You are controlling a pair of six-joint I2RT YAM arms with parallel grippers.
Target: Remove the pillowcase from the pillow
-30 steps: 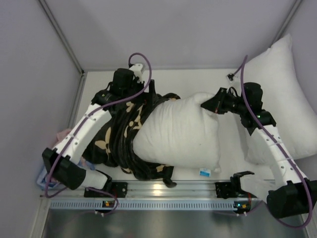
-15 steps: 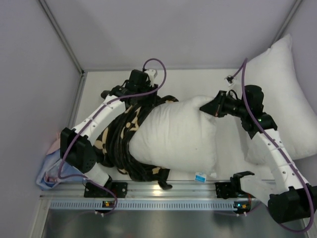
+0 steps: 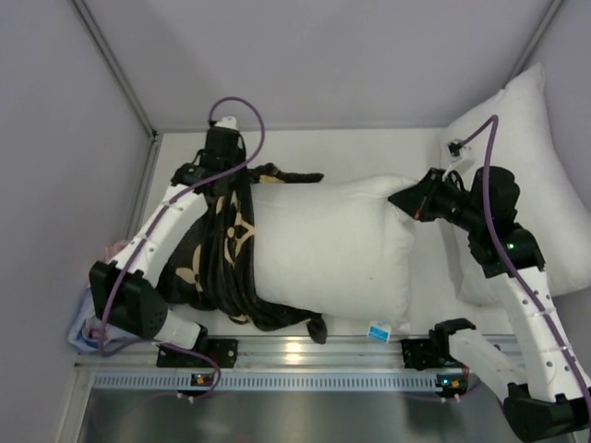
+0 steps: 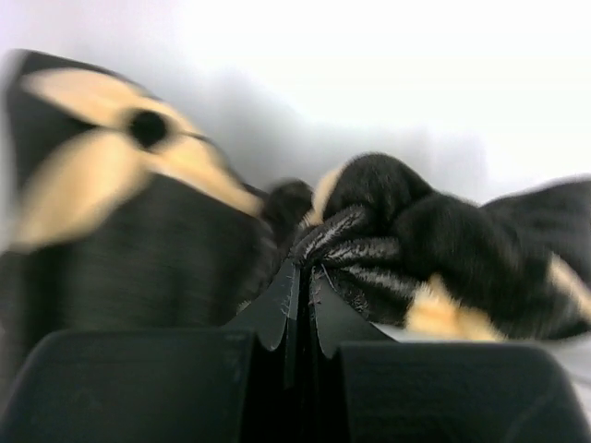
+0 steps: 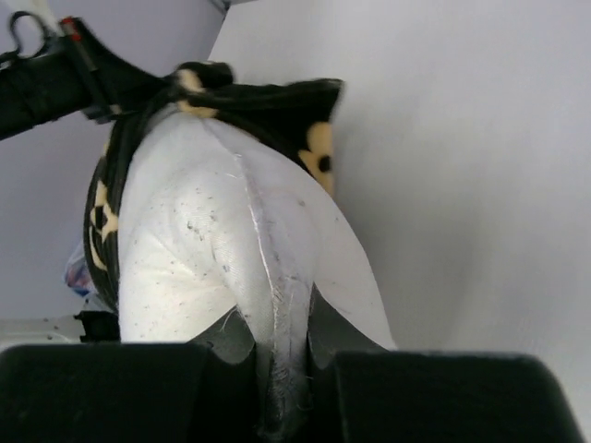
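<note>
Top view: the pillow (image 3: 337,245) is lying lengthwise across the surface (image 3: 351,148). Its left part is sitting inside the pillowcase (image 3: 217,263), which is bunching there in dark folds. The rest of the white stuffing is showing bare. The label tag (image 3: 378,329) is poking out at the near edge, by the rail (image 3: 305,349). The left pincer (image 3: 236,177) is reaching the pillowcase's far edge, its tips lost against black fabric. The right pincer (image 3: 408,198) is meeting the pillow's far right corner. A second pillow (image 3: 540,157) is leaning at the right wall, partly cut off by the frame. A scrap of pink and blue cloth (image 3: 92,314) is peeking out behind the left arm.

Left wrist view: blurry. The left pincer (image 4: 300,277) is pinching a fold of pillowcase (image 4: 397,221), fingers pressed nearly together. A tan flower is smearing across the left.

Right wrist view: the right pincer (image 5: 277,343) is clamping the pillow's (image 5: 203,240) corner seam, with fabric running down between the fingers. The pillowcase (image 5: 277,100) is wrapping the far end. Everything under the pillow is hidden.
</note>
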